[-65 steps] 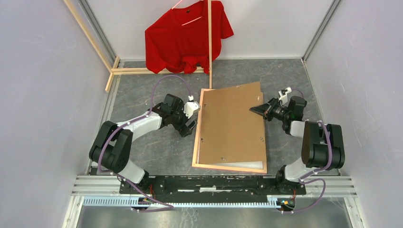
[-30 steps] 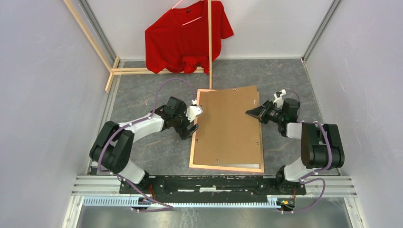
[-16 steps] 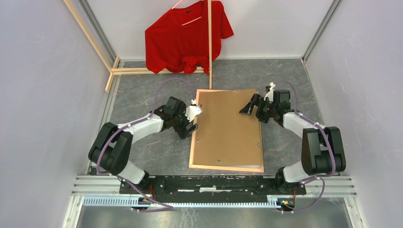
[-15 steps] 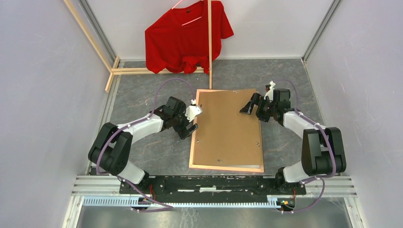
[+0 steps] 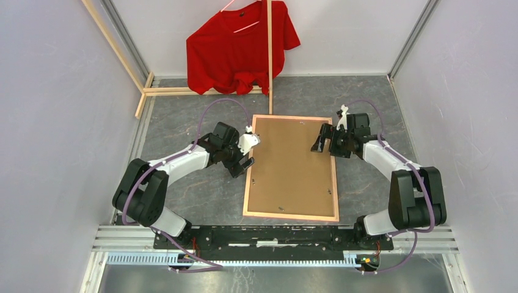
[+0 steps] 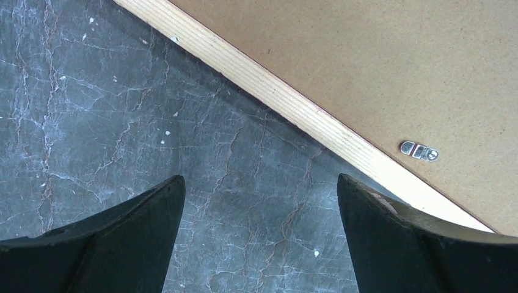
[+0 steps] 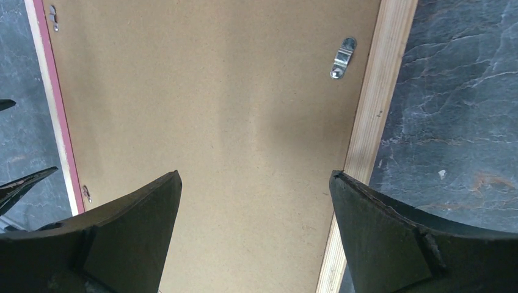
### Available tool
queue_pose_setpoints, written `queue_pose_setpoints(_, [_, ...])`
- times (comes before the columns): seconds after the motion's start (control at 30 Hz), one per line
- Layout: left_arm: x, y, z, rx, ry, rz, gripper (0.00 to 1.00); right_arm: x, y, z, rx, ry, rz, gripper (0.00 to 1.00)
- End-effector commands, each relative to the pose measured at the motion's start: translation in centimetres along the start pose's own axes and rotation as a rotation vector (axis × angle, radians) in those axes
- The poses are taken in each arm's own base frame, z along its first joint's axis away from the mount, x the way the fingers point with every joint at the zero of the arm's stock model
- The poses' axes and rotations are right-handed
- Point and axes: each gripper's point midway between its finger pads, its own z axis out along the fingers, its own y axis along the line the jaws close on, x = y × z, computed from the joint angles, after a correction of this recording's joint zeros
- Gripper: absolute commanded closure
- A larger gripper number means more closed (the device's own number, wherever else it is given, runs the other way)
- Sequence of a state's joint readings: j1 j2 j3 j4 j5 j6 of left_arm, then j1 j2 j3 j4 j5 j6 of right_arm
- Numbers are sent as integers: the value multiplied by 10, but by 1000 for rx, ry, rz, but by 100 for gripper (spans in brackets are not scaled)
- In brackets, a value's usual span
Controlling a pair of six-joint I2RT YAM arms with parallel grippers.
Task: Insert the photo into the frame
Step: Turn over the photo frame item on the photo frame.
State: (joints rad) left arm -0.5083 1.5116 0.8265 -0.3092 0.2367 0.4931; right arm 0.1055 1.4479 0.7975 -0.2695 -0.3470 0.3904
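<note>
The frame (image 5: 246, 186) lies back side up in the middle of the table, its pale wood rim (image 6: 293, 110) showing. A brown backing board (image 5: 292, 165) lies flat inside it. The photo is hidden. My left gripper (image 5: 249, 154) stands open over bare table just off the frame's left rim, nothing between its fingers (image 6: 259, 183). My right gripper (image 5: 319, 138) hovers open above the board's far right part (image 7: 255, 176), one finger over the right rim (image 7: 379, 91). Small metal clips (image 7: 342, 58) sit along the board's edges.
A red shirt (image 5: 241, 46) hangs on a wooden-stick rack (image 5: 270, 55) at the back; its base sticks (image 5: 146, 91) lie at the back left. Grey walls close in both sides. Dark marbled table (image 5: 183, 195) surrounds the frame.
The right gripper has opened, let go of the board and moved down a little. The skewed board now lies square inside the frame. The left arm has barely moved.
</note>
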Motion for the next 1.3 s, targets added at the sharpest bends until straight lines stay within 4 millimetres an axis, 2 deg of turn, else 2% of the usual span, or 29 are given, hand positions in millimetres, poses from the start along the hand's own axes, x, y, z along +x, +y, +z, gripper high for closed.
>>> queue_pose_setpoints(0.0, [-17,8,-10,-23,-44,56,0,-23,13,-11,-23,-73,-54,2])
queue_pose_setpoints(0.07, [-18,8,-12,-21,-47,55,0,-32,14,-17,-10,-104,-65,2])
queue_pose_setpoints(0.2, [-23,9,-16,-4,-61,45,0,-68,31,-42,-20,-227,-88,2])
queue_pose_setpoints(0.3, [-28,9,-21,22,-82,24,0,-90,50,-55,-124,-339,-37,2])
queue_pose_setpoints(0.37, [-32,6,-22,40,-93,18,0,-89,61,-58,-235,-356,-12,2])
queue_pose_setpoints(0.47, [-34,0,-22,74,-104,7,0,-76,89,-59,-442,-362,42,2])
queue_pose_setpoints(0.53, [-34,-4,-21,95,-110,0,0,-66,102,-54,-412,-373,-1,2])
queue_pose_setpoints(0.6, [-35,-7,-18,114,-110,-11,0,-52,119,-50,-359,-370,-79,10])
queue_pose_setpoints(0.7, [-34,-9,-12,138,-109,-30,2,-17,148,-38,-392,-342,-141,28])
queue_pose_setpoints(0.77, [-34,-11,-8,153,-105,-45,5,9,158,-29,-437,-316,-155,34])
queue_pose_setpoints(0.93, [-27,-8,-3,168,-79,-61,17,59,165,-12,-463,-221,-215,46])
queue_pose_setpoints(1.03, [-25,-4,-3,181,-77,-85,20,81,161,-6,-467,-180,-220,47])
queue_pose_setpoints(1.17, [-21,-4,-1,199,-73,-106,27,93,165,4,-486,-140,-236,47])
queue_pose_setpoints(1.27, [-21,-8,-1,225,-74,-130,31,96,178,11,-525,-124,-253,47])
